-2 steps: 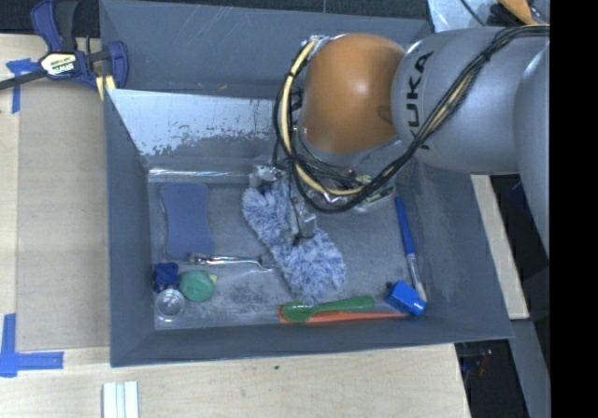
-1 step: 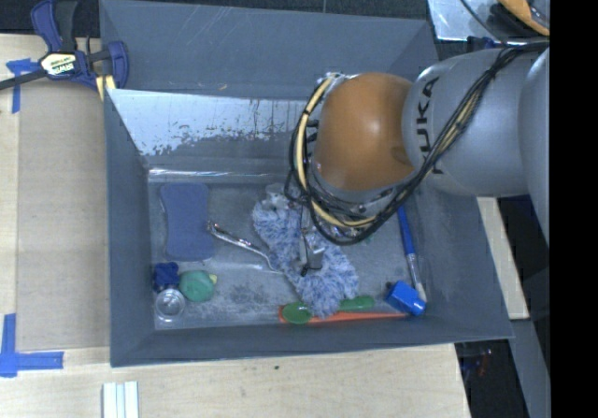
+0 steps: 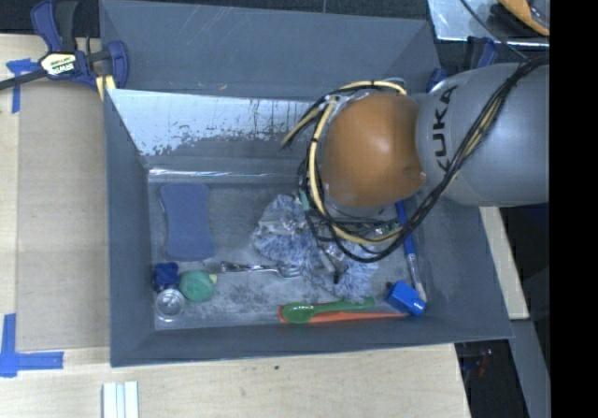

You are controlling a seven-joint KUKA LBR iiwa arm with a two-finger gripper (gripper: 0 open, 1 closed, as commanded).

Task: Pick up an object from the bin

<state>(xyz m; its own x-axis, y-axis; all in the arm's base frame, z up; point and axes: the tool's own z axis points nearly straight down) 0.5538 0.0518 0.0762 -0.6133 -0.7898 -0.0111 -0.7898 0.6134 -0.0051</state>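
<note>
The arm's orange cover [image 3: 369, 150] hangs over the crumpled blue-and-white cloth [image 3: 278, 231] in the middle of the bin [image 3: 126, 248], and the hand [image 3: 332, 262] sits low at the cloth's right edge. Apart or together? Cannot tell, the cover and cables hide it. This looks like the reach-and-grasp step, with nothing lifted. Next it needs a clean close on a fold, then a straight lift.

A metal spoon [image 3: 257, 267] touches the cloth's front-left edge and could snag. In front of the cloth lies a green spoon on an orange utensil [image 3: 341, 315], with a blue block [image 3: 405, 298] to the front-right. Left of the cloth, a green ball [image 3: 197, 286] and a blue sponge [image 3: 187, 218] are close together.
</note>
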